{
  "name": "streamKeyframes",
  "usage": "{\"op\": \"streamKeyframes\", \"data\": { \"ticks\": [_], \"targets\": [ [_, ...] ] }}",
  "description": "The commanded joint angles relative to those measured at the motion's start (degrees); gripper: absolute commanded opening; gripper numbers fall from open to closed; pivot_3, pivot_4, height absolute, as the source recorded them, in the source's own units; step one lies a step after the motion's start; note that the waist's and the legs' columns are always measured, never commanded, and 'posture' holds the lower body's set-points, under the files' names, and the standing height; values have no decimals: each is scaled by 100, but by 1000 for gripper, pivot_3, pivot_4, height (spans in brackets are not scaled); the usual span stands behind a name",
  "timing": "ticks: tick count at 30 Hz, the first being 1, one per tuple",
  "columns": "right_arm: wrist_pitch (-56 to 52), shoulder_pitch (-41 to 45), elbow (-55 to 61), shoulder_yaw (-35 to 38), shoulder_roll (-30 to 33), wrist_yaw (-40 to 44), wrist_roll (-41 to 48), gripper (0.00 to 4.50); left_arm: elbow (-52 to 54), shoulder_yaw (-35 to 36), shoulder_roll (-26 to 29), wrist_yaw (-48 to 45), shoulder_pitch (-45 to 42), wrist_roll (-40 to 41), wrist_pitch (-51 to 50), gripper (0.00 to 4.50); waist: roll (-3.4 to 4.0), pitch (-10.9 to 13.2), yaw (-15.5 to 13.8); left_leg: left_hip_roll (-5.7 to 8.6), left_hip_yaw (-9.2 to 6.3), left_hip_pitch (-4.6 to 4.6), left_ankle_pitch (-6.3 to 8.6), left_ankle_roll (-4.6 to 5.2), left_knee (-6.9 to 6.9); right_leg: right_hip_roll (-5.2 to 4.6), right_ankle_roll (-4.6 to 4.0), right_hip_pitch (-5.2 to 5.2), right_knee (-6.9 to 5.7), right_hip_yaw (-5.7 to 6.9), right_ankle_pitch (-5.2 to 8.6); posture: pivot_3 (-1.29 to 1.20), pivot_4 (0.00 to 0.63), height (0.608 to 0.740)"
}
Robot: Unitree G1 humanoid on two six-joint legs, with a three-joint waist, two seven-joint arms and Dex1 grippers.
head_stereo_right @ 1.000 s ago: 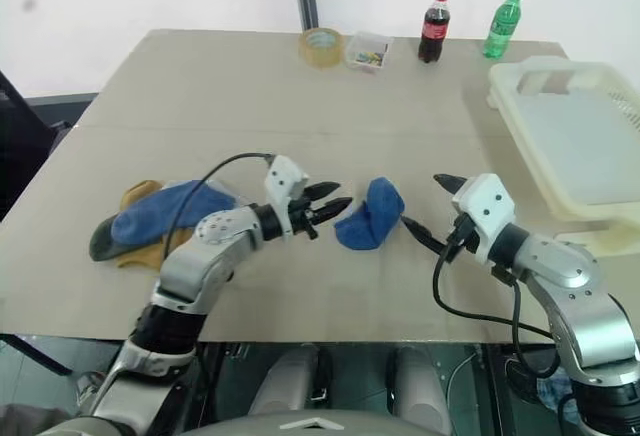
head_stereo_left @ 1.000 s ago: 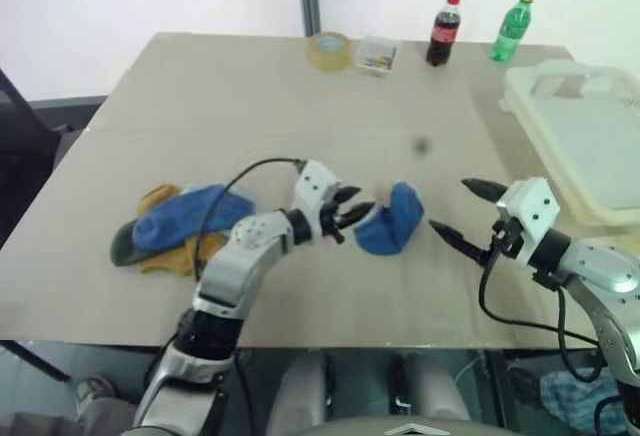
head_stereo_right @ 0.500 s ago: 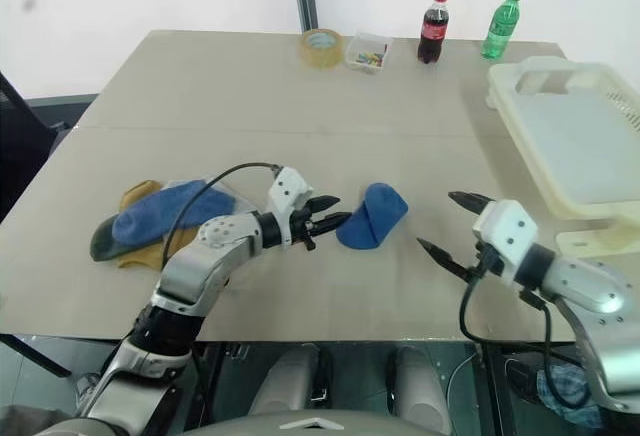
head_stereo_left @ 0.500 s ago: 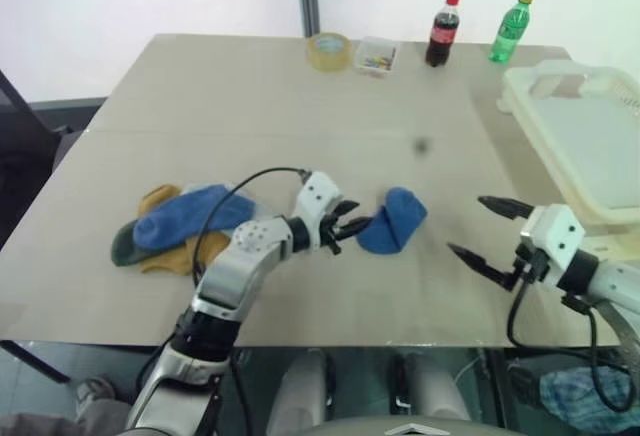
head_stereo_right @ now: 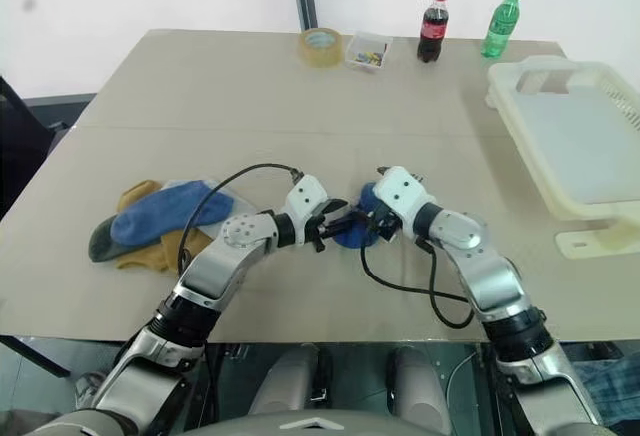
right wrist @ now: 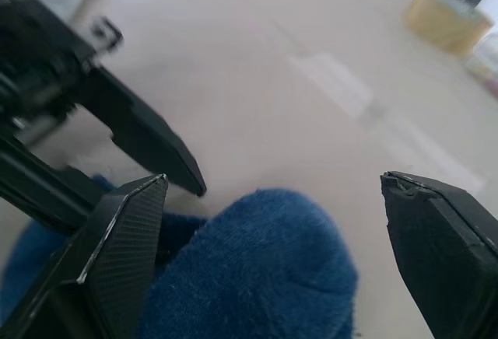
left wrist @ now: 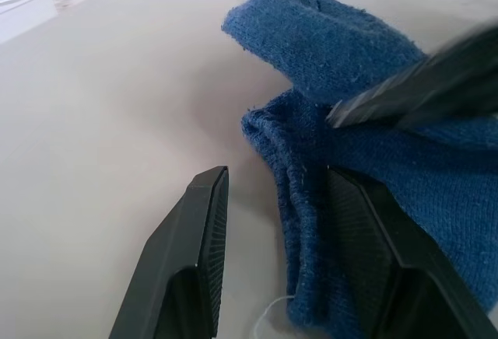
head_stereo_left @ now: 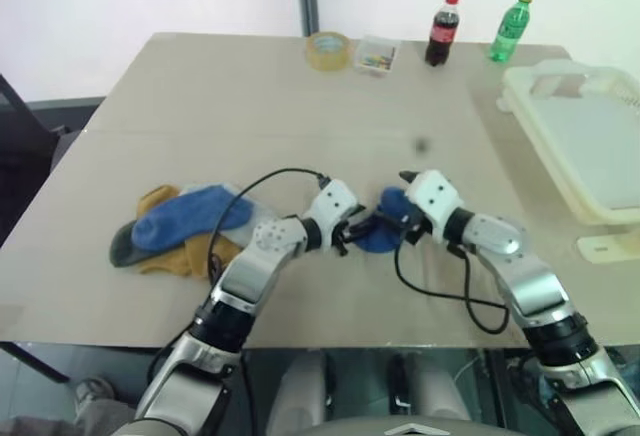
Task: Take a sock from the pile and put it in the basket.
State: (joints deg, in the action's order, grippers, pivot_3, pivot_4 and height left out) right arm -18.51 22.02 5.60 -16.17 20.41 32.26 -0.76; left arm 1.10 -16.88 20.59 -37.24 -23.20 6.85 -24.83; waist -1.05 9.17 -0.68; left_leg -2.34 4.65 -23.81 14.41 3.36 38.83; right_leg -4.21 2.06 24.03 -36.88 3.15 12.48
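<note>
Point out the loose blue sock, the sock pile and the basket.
loose blue sock [left wrist: 366, 145], left wrist view, middle of its knit body.
sock pile [head_stereo_left: 185, 221], left eye view, the blue sock on top.
basket [head_stereo_right: 515, 101], right eye view, its near-left rim.

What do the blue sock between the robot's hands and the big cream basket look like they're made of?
The blue sock looks like soft knitted terry cloth, probably cotton or a blend: the left wrist view shows fuzzy loops and a ribbed knit edge, with a matte finish. The cream basket looks like moulded plastic, smooth and slightly glossy, with a rigid rim, a handle cut-out and latticed side.
</note>
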Motion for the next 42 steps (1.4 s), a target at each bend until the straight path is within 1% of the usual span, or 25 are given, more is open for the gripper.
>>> {"op": "streamKeyframes", "data": {
  "ticks": [1,2,3,5,6,7,8,9,10,13,14,17,20,21,23,24,26,29,32,34,35,37,38,42],
  "targets": [
    [-11,106,-105,153,-60,-237,-108,3922,190,93,-12,162,156,-81,-153,1731,0,0,2,0,0,0,0,0,0,0,0,0,0,0,0,0,150,740],
    [-62,65,-67,245,-50,-265,-85,3708,212,120,-33,200,189,-66,-198,1606,1,0,2,0,1,0,0,0,0,0,0,0,0,-1,0,0,150,740],
    [-98,14,-6,317,-18,-272,-61,3296,227,137,-46,223,217,-60,-227,1370,1,0,3,-1,1,0,0,0,0,0,0,0,0,-1,0,0,150,740],
    [-185,-124,198,462,38,-300,-8,2238,249,157,-68,265,272,-78,-228,368,0,0,-1,-2,1,1,0,-1,0,-1,0,0,0,0,0,0,150,740],
    [-257,-209,348,546,59,-320,24,1894,255,183,-94,304,293,-71,-247,75,2,-1,-7,-2,0,0,0,-1,0,-1,0,-1,-1,1,0,0,150,740],
    [-345,-317,545,634,92,-341,46,1340,243,196,-107,345,309,-85,-247,0,3,-2,-3,-3,-1,1,0,0,0,-1,0,-1,-1,1,0,0,150,740],
    [-445,-428,755,734,112,-368,77,920,224,204,-114,383,320,-105,-239,0,3,-2,-2,-4,0,2,0,-1,0,-1,0,-1,-2,1,0,0,150,740],
    [-546,-526,950,829,124,-414,98,371,207,213,-121,409,329,-113,-229,0,3,-2,-1,-5,0,2,0,0,0,-1,0,-1,-2,1,0,0,150,740],
    [-674,-638,1177,948,126,-465,137,85,192,229,-131,432,339,-112,-223,0,4,-2,2,-4,-1,4,0,0,0,-1,0,-2,-2,0,0,0,150,740],
    [-1129,-973,1824,1228,110,-574,311,85,167,271,-150,467,361,-81,-217,0,5,-3,1,-10,-1,5,0,0,0,-2,1,-1,-6,0,0,0,150,740],
    [-1279,-1240,2121,1251,183,-532,352,85,157,278,-150,461,369,-71,-212,0,6,-4,1,-11,0,6,0,0,0,-1,1,-2,-6,0,0,0,150,740],
    [-1538,-2037,2764,1241,409,-293,580,85,149,326,-184,448,383,-18,-196,0,7,-9,-27,-13,-8,3,1,0,-1,-2,-1,-3,-6,7,2,0,150,740],
    [-1658,-2477,3064,1344,570,-32,958,85,119,361,-204,440,363,-9,-156,0,12,-10,10,-12,1,3,2,0,-1,-4,-2,-2,-2,-1,3,0,150,740],
    [-1667,-2570,3120,1409,557,-24,1071,711,96,384,-224,430,350,10,-136,0,11,-10,7,-12,5,7,2,1,-1,-4,-15,-2,-2,-4,11,0,150,740],
    [-1557,-2728,3196,1401,700,3,1045,1370,78,428,-253,387,321,61,-133,0,13,-12,6,-16,2,10,1,1,1,-2,-14,-4,-2,-1,15,0,150,740],
    [-1470,-2767,3209,1408,728,-74,959,1918,92,471,-272,343,314,127,-128,0,14,-12,6,-19,1,10,1,1,1,-1,-7,-4,-3,-1,21,0,150,740],
    [-1379,-2818,3254,1516,743,-102,1028,2626,132,555,-270,278,319,245,-177,0,14,-12,4,-24,1,9,2,0,1,3,-3,-2,-3,-1,24,0,150,740],
    [-1283,-2871,3369,1839,765,21,1364,2626,254,727,-199,110,354,506,-392,0,14,-12,3,-23,2,5,2,0,1,4,-19,1,-3,-2,14,0,150,740],
    [-1221,-2889,3533,2295,800,256,1883,2626,479,910,-9,-175,396,836,-747,0,12,-11,0,-22,2,2,2,0,1,3,-16,1,-1,-2,13,0,150,740],
    [-1262,-2888,3665,2536,909,448,2239,3128,575,1051,107,-280,384,1080,-1123,0,12,-10,0,-23,2,2,2,0,1,3,-15,1,0,-2,14,0,150,740],
    [-1186,-2891,3702,2568,1008,510,2209,3401,589,1135,146,-305,362,1216,-1355,0,12,-10,-5,-23,1,2,2,0,1,3,-15,1,0,-1,14,0,150,740],
    [-1018,-2868,3692,2553,1173,558,2107,4210,595,1231,219,-362,305,1415,-1675,0,12,-10,-5,-23,0,3,2,1,1,2,-15,0,0,0,17,0,150,740],
    [-982,-2846,3655,2507,1274,645,2122,4411,589,1234,277,-391,284,1447,-1761,0,12,-10,-6,-22,-1,3,2,1,1,2,-8,0,0,0,21,0,150,740],
    [-743,-2823,3492,2368,1530,969,2145,4411,503,1114,550,-594,233,1398,-1816,0,11,-10,-2,-20,0,3,2,0,1,3,-2,0,0,-1,26,0,150,740]
  ]
}}
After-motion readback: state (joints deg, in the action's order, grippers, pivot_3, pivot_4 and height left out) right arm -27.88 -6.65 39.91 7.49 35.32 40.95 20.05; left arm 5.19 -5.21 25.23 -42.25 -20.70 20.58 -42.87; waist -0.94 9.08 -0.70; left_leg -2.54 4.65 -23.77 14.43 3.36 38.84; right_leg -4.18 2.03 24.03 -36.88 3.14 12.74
